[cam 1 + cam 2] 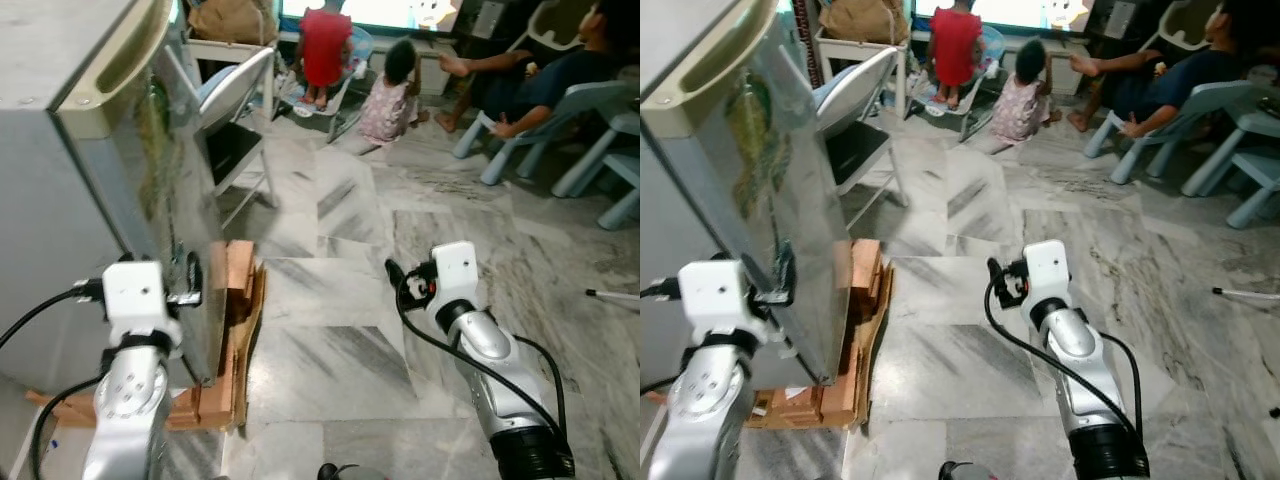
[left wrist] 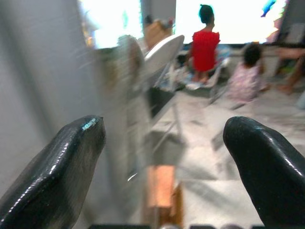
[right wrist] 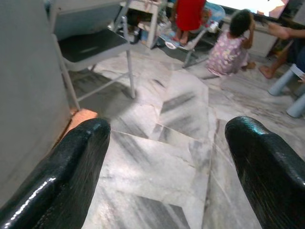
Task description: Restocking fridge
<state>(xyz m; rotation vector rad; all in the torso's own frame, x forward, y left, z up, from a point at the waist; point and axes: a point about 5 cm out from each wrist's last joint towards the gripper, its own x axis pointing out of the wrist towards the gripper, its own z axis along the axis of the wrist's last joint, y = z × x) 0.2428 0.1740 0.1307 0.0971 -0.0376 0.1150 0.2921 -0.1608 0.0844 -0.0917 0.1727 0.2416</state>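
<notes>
The tall grey metal fridge point(image 1: 90, 200) stands on the left on flat brown cardboard point(image 1: 225, 350). The left gripper point(image 2: 162, 157) is up close by its front edge, maybe touching it, fingers wide apart. The right gripper point(image 3: 167, 162) hangs over the grey marble floor point(image 1: 330, 340) on the right, fingers apart, holding nothing.

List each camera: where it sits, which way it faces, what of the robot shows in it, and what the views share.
Left eye view: on the head, looking forward and down at the fridge and marble floor; both silver arms show, left gripper at the fridge's edge.
Right eye view: same head, same scene; right gripper over the floor.
Left wrist view: along its open fingers past the fridge.
Right wrist view: along its open fingers over the floor.
Shared: the folding chair and seated people.
</notes>
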